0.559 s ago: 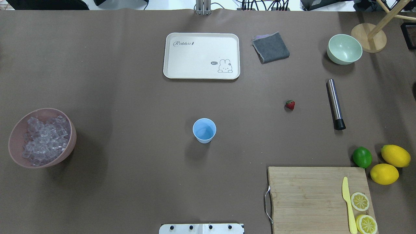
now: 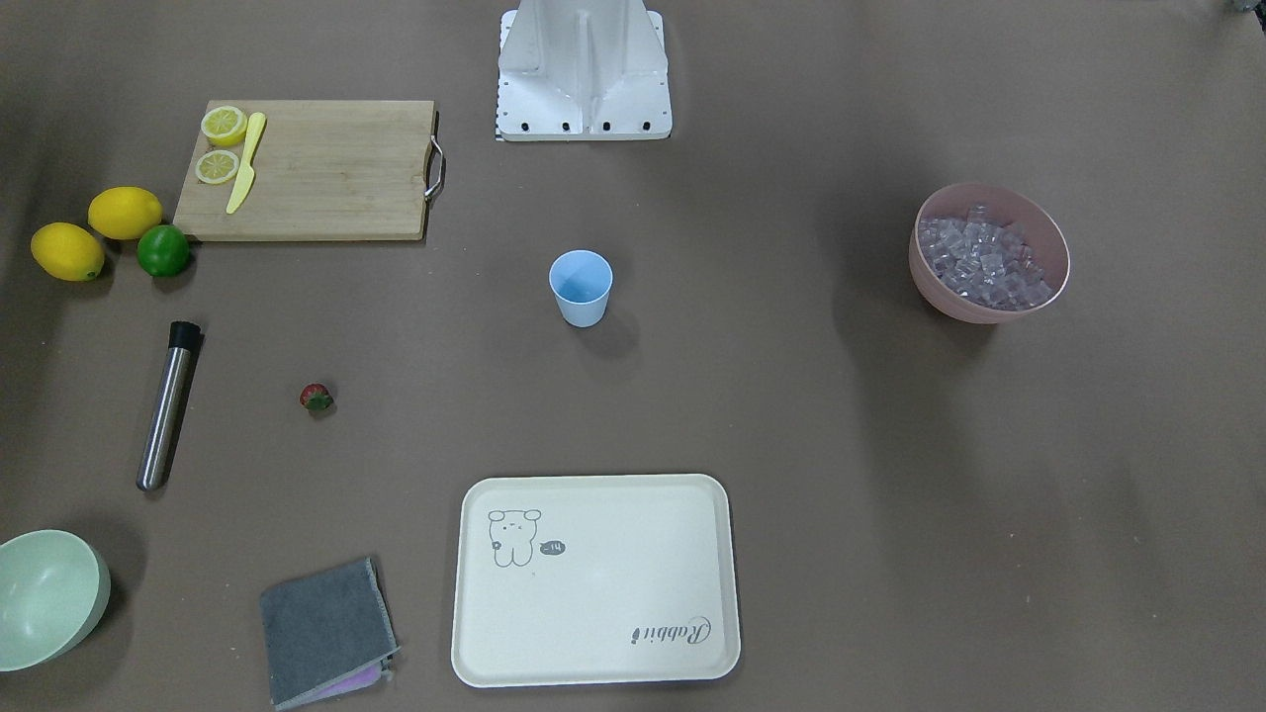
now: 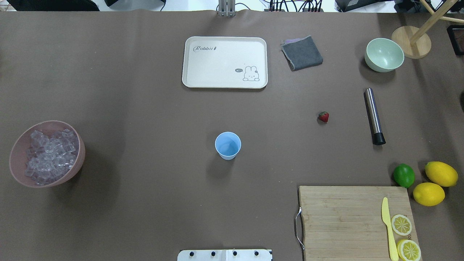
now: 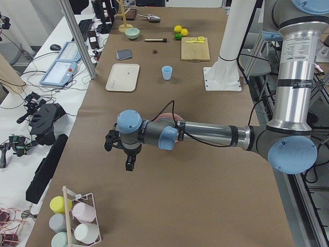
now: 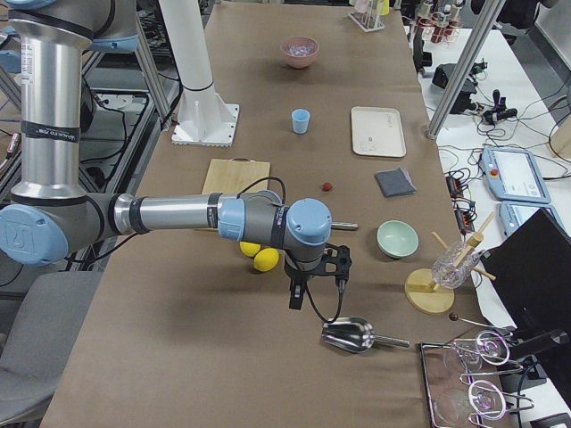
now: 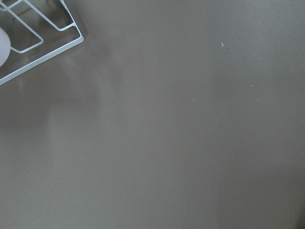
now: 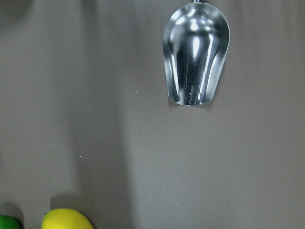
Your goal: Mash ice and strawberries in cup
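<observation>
Bright, even overhead light; soft shadow beside the cup (image 3: 228,145); glare on the scoop (image 7: 195,57).

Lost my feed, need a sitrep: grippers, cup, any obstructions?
Left gripper, right gripper: out at table ends, open or shut unreadable. Cup upright, empty; strawberry on table, ice in pink bowl. Nothing beside cup.

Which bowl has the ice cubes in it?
The pink bowl, over on the robot's left, is piled with clear ice cubes. The pale green bowl, at the far right, is empty.
</observation>
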